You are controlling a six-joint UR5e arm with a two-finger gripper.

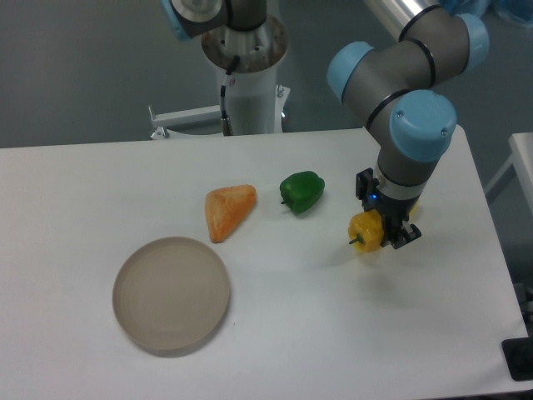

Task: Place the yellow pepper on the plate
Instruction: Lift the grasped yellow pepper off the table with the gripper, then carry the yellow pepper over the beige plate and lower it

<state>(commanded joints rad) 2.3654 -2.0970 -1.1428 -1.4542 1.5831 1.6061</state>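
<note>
Our gripper (385, 233) has its jaws clamped on the yellow pepper (365, 231), well right of the plate (171, 293). We should carry it high, passing in front of the green pepper (301, 192), and lower gently.

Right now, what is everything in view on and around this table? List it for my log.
plate: one, beige-grey, front left of the table.
orange wedge: one, orange, mid-table, behind the plate.
green pepper: one, green, right of the wedge.
yellow pepper: one, yellow, held between the jaws, right side, apparently lifted.
table: one, white.
robot base: one, white column behind the table.
gripper: one, dark, shut on the yellow pepper.
</note>
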